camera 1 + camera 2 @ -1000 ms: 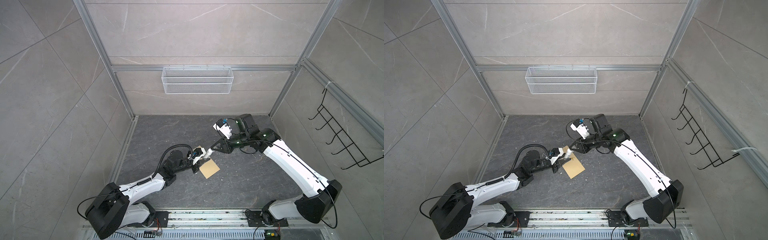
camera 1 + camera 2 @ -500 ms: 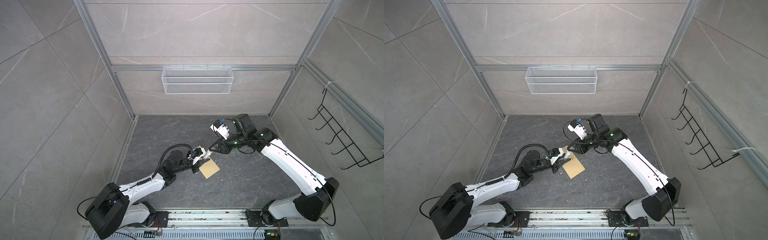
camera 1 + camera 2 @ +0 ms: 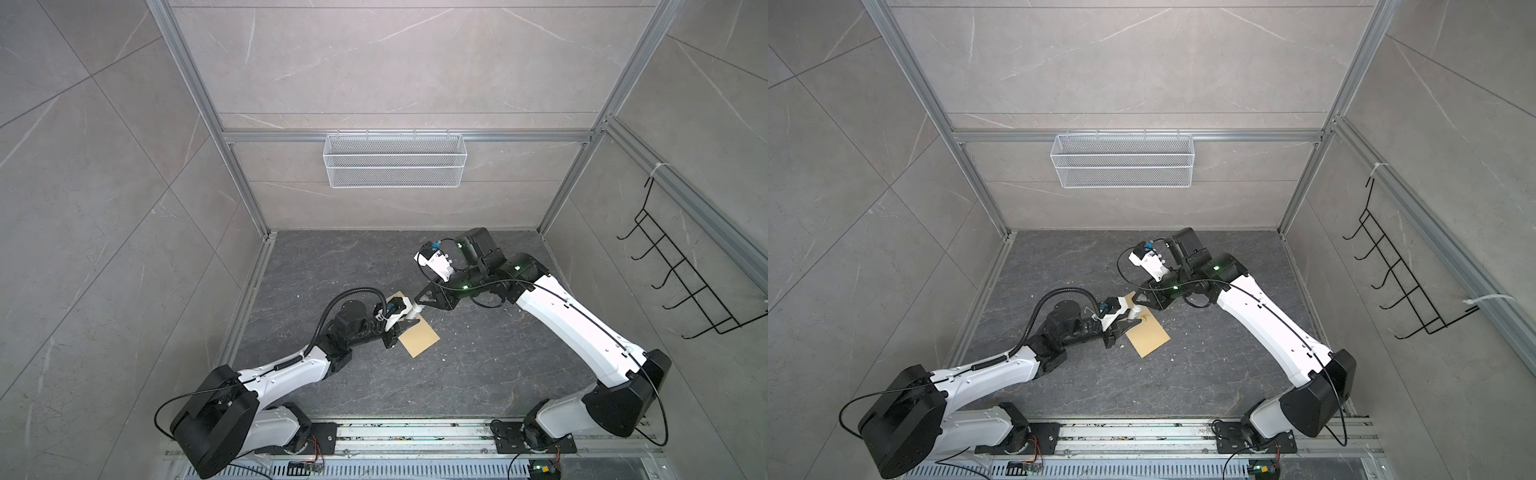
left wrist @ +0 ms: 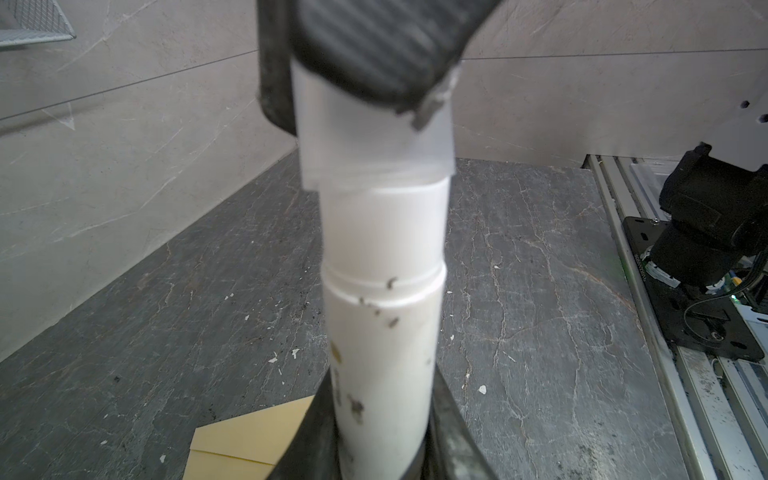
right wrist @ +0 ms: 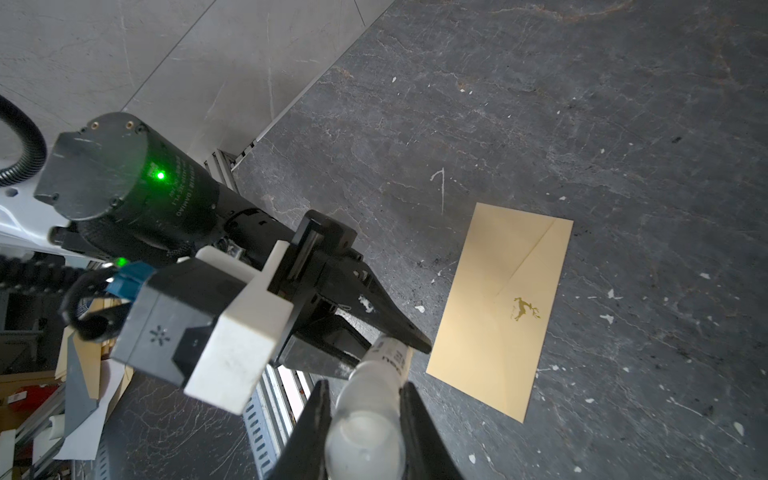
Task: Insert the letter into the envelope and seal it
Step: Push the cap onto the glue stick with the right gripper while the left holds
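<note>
White wire basket (image 3: 394,160) on the back wall at 12 o'clock. Black wire hook rack (image 3: 681,286) on the side wall at 3 o'clock. Metal rail (image 3: 415,434) along 6 o'clock. Dark stone floor (image 3: 478,374) with scattered white flecks (image 5: 607,318); a white tube (image 4: 382,232) above its centre.

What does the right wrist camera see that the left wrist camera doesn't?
Only the right wrist view shows the whole envelope with its gold deer. Only the left wrist view shows the wire basket and the right arm's base. Both show the white tube, gripped by the left gripper and the right gripper.
</note>
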Controlling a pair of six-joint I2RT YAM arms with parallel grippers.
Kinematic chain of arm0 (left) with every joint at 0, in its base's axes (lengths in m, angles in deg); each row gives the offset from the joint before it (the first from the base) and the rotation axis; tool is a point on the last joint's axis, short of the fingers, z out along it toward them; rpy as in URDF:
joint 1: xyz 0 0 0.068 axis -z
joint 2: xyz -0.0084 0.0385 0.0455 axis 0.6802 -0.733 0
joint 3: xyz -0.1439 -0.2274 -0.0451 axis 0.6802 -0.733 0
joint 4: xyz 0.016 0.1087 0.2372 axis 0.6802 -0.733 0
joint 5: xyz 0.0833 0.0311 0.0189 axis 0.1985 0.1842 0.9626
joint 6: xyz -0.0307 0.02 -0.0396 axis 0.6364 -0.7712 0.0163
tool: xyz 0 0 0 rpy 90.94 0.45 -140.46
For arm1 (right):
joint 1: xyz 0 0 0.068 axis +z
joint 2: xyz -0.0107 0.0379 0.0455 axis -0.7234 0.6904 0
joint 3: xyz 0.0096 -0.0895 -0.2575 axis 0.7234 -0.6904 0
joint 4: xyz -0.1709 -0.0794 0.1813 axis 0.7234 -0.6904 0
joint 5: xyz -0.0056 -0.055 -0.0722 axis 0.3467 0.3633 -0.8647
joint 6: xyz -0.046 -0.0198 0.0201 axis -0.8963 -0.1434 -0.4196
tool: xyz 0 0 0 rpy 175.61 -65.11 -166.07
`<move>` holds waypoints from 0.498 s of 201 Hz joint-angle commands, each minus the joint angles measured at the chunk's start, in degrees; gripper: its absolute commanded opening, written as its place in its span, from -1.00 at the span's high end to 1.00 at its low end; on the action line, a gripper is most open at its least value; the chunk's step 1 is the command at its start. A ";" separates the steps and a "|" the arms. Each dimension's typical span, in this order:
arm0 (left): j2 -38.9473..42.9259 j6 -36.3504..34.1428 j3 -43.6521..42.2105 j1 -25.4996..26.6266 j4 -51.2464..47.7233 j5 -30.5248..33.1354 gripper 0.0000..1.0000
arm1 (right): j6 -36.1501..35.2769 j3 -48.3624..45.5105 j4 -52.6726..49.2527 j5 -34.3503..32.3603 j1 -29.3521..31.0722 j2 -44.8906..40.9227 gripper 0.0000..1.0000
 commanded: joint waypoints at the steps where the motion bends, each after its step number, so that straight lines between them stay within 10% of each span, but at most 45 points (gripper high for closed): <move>1: -0.22 0.14 2.24 0.03 3.83 -1.75 1.00 | -1.82 1.43 -3.04 -0.22 2.22 1.34 0.72; 100: -0.52 0.39 2.07 0.08 5.07 -1.22 1.00 | -1.77 -0.03 -2.41 0.92 3.52 -0.04 0.74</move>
